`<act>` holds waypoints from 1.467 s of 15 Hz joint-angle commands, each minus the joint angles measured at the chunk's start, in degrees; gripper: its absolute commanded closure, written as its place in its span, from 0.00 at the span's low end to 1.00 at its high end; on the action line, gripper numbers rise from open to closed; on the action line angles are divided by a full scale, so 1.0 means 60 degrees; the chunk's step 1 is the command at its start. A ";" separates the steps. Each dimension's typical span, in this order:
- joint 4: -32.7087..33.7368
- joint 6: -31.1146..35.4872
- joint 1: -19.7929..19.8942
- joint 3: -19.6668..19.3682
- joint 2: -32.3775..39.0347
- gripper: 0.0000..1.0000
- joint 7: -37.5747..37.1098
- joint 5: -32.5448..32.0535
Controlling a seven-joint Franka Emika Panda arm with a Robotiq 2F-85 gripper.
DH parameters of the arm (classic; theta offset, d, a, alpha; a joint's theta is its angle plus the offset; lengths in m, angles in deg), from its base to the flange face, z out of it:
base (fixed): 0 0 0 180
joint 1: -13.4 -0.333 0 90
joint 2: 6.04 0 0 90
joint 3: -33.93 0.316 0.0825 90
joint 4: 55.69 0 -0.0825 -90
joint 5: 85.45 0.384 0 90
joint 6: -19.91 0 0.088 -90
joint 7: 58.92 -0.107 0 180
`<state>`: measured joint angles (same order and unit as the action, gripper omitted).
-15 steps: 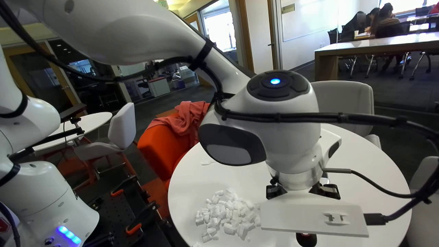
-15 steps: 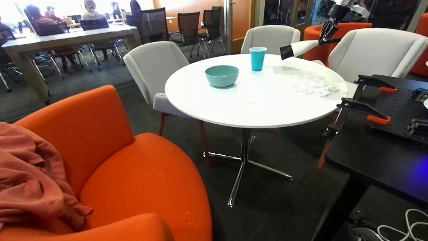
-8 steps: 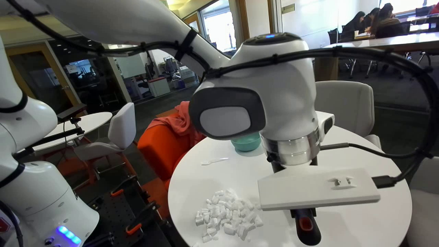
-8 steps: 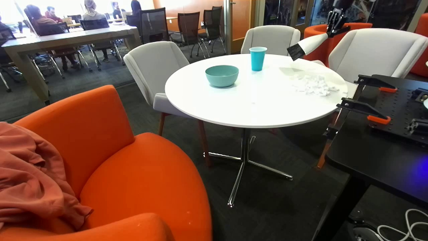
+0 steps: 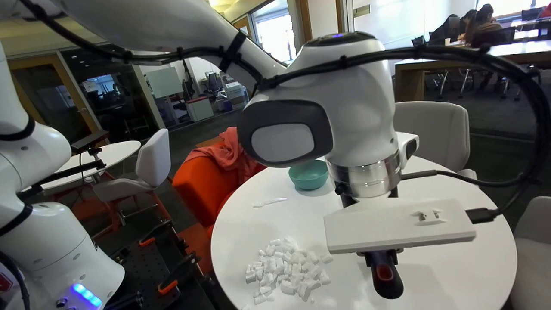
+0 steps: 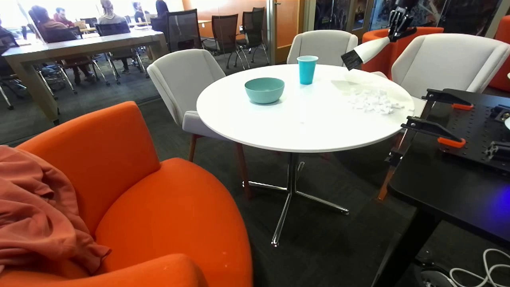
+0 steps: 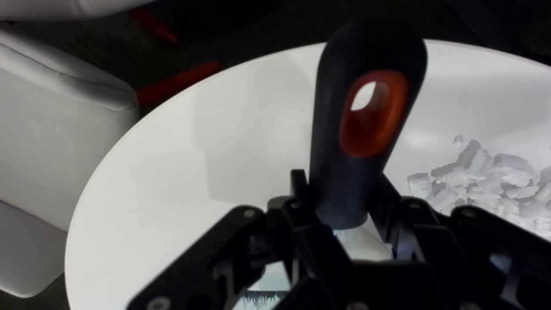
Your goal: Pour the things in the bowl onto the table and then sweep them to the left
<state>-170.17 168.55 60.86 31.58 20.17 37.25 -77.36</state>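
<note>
The jaws grip the brush (image 6: 371, 50) by its handle (image 7: 348, 181), bristles (image 6: 352, 60) free, I'd guess to sweep; in an exterior view white pieces (image 6: 374, 103) lie at 3 o'clock on the tabletop (image 6: 303, 135), the bowl (image 6: 264, 91) at 10.

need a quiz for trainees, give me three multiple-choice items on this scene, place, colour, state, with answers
1. Where do the blocky white chunks lie?
A) on the floor
B) on the round white table
C) on a chair

2. What colour are the bristles of the flat, white-bodied brush?
A) black
B) yellow
C) red

3. The black gripper is:
A) open, empty
B) shut, empty
C) shut on the brush's handle

1 B, piled there in both exterior views
2 A, plainly black in an exterior view
3 C, the wrist view shows the handle clasped from both sides
</note>
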 commanded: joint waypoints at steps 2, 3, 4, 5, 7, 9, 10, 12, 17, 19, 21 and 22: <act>0.0084 -0.0108 -0.0166 -0.0185 0.0057 0.87 -0.0264 0.0246; 0.0018 -0.0011 -0.0248 -0.0308 0.0089 0.87 -0.0707 0.0320; -0.0039 0.0049 -0.0269 -0.0357 0.0104 0.87 -0.1048 0.0428; -0.0146 0.0119 -0.0236 -0.0357 0.0083 0.87 -0.1426 0.0628; -0.0322 0.0151 -0.0112 -0.0306 0.0013 0.87 -0.2026 0.1112; -0.0542 0.0208 -0.0013 -0.0314 -0.0118 0.87 -0.2556 0.1570; -0.0655 0.0211 0.0035 -0.0317 -0.0187 0.87 -0.2825 0.1796; -0.0976 0.0499 -0.0005 -0.0414 -0.0321 0.87 -0.3360 0.2013; -0.0798 0.0618 0.0075 -0.0375 0.0145 0.62 -0.3340 0.1672; -0.0797 0.0118 0.0372 0.0120 0.0060 0.87 -0.3667 0.2674; -0.1046 -0.0027 0.0441 0.0366 -0.0098 0.87 -0.3901 0.3489; -0.1184 -0.0220 0.0368 0.0366 -0.0194 0.87 -0.4215 0.3734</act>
<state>-175.28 169.84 62.58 32.07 21.32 16.28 -59.34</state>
